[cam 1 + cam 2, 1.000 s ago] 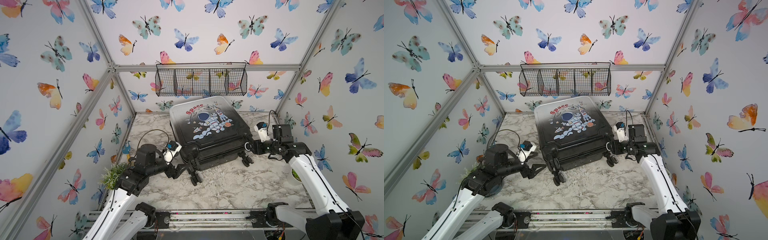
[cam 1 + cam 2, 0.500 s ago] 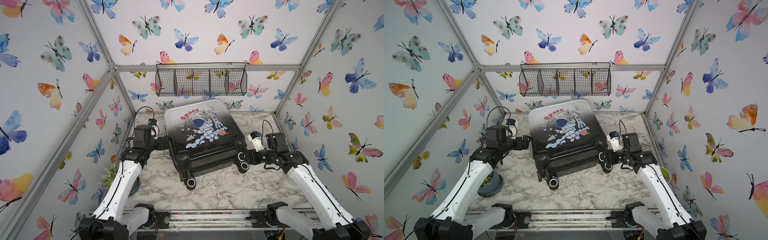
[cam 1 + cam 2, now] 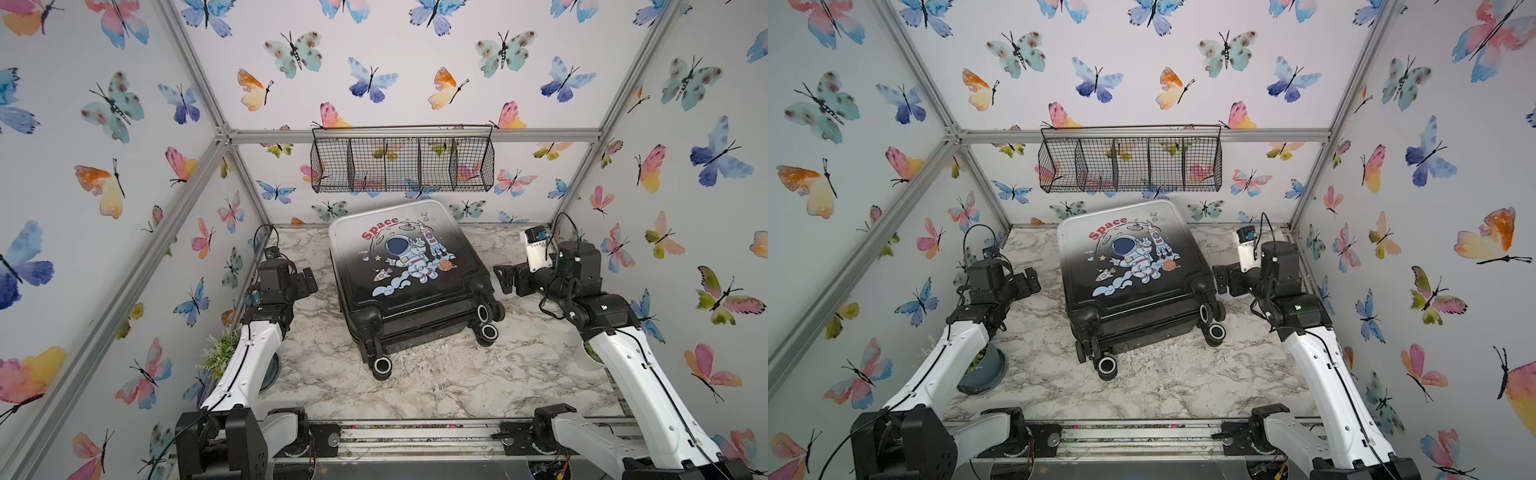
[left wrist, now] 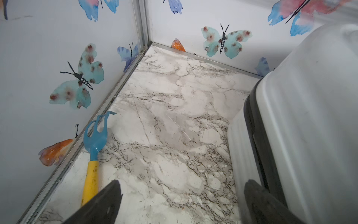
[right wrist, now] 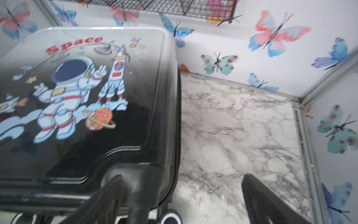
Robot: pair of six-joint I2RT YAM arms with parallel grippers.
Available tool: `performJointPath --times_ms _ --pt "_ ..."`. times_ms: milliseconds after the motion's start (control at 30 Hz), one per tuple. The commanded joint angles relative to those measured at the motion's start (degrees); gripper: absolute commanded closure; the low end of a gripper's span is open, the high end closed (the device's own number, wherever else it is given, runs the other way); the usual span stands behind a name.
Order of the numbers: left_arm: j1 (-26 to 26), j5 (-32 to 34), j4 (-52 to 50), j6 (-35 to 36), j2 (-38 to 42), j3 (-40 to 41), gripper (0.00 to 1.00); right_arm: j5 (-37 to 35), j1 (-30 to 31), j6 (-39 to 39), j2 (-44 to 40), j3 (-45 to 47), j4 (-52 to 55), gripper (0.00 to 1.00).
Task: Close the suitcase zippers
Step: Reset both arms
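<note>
The suitcase [image 3: 407, 266] [image 3: 1125, 266] lies flat mid-table, astronaut print up, wheels toward the front, its two shell halves together. The zippers show as a black track along its side [image 4: 257, 135] [image 5: 179, 116]; I cannot make out any pulls. My left gripper [image 3: 309, 280] [image 4: 183, 186] hangs open just left of the case, over bare marble, holding nothing. To the right of the case, by its wheel corner, my right gripper [image 3: 505, 278] [image 5: 183, 178] is open and empty and does not touch it.
A wire basket [image 3: 403, 160] hangs on the back wall above the case. A blue and yellow toy rake [image 4: 93, 151] lies along the left wall. A potted plant [image 3: 224, 353] stands front left, a white pot [image 3: 592, 357] by the right arm.
The suitcase has turned and shifted on the table. My left arm moved from the front wheels to the case's left side. My right gripper let go of the wheel corner, opened and drew back.
</note>
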State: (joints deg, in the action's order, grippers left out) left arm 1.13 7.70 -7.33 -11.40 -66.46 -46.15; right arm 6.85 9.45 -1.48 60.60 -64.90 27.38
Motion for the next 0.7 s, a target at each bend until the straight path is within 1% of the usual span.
performJointPath --times_ms 0,67,167,233,333,400,467,500,533,633,667 --pt "-0.32 1.78 13.46 1.82 -0.93 4.31 0.02 0.41 -6.35 4.79 3.04 5.80 -14.13 0.02" --pt "-0.33 1.44 19.47 3.25 -1.66 7.33 0.02 2.58 -11.44 8.46 3.77 11.52 -23.96 0.02" --pt "-0.60 -1.46 28.23 4.96 -3.14 11.58 0.02 1.22 -15.75 10.17 6.77 17.93 -32.80 0.01" --pt "-0.60 -2.10 30.88 5.55 -5.46 12.43 0.02 -0.85 -16.21 7.70 8.18 24.29 -41.80 0.01" --pt "-0.58 -1.44 34.16 6.38 -8.18 13.82 0.02 -4.31 -16.52 8.41 10.43 34.91 -58.46 0.01" --pt "-0.53 -0.42 36.14 6.57 -9.62 14.79 0.02 -5.46 -16.57 8.30 13.67 39.43 -67.00 0.01" --pt "-0.43 -1.45 37.61 7.47 -10.65 15.50 0.02 -5.46 -16.57 8.60 16.85 42.20 -73.27 0.01" --pt "-0.32 -2.07 38.15 7.64 -10.84 15.72 0.02 -3.50 -16.74 8.52 18.34 41.96 -75.97 0.01" --pt "-0.29 -2.25 39.12 7.66 -10.82 16.20 0.02 -2.10 -16.78 7.59 18.34 39.80 -71.31 0.01" --pt "-0.31 -3.25 39.15 8.11 -11.62 15.54 0.02 -0.48 -16.80 7.76 20.86 40.12 -77.39 0.01" --pt "-0.36 -3.71 39.52 8.32 -11.58 15.57 0.02 -0.32 -16.81 7.85 21.20 39.71 -77.37 0.01"
